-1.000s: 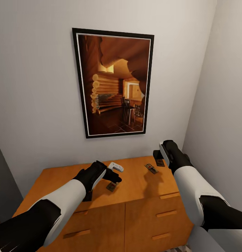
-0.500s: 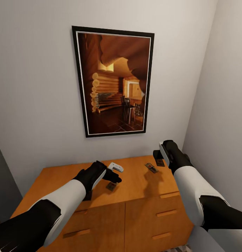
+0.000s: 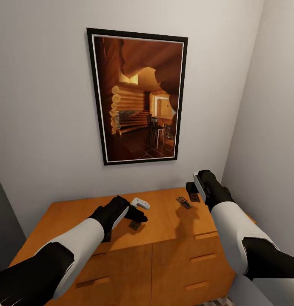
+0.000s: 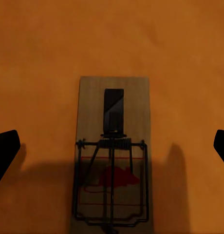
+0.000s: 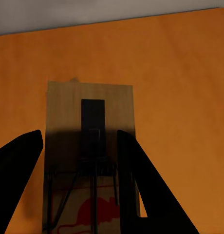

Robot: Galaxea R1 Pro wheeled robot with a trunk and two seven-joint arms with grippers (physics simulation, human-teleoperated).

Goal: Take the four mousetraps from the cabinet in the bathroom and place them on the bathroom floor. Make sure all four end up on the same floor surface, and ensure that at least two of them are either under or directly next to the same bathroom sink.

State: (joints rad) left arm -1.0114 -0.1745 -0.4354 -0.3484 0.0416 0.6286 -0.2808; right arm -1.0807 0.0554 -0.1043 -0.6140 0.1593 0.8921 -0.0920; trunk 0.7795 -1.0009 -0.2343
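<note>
On the orange-brown cabinet (image 3: 78, 221) top lie four mousetraps, one mostly hidden by my left arm. One mousetrap (image 3: 135, 225) (image 4: 112, 156) sits just below my left gripper (image 3: 137, 217) (image 4: 112, 148), whose fingers stand wide open on either side of it, apart from the board. A second mousetrap (image 3: 194, 197) (image 5: 90, 146) lies near the back right corner under my right gripper (image 3: 191, 188) (image 5: 80, 183), which is open, its dark fingers (image 5: 141, 185) flanking the board, one overlapping its edge. A third mousetrap (image 3: 184, 203) lies loose between the two arms.
The small white piece beside my left hand is part of the left gripper. A large framed picture (image 3: 138, 95) hangs on the wall behind. A side wall (image 3: 270, 127) stands close on the right. Drawer fronts with bar handles (image 3: 202, 258) face me.
The whole head view has shifted slightly, so the camera moved. Both grippers hold their places over their mousetraps, still open.
</note>
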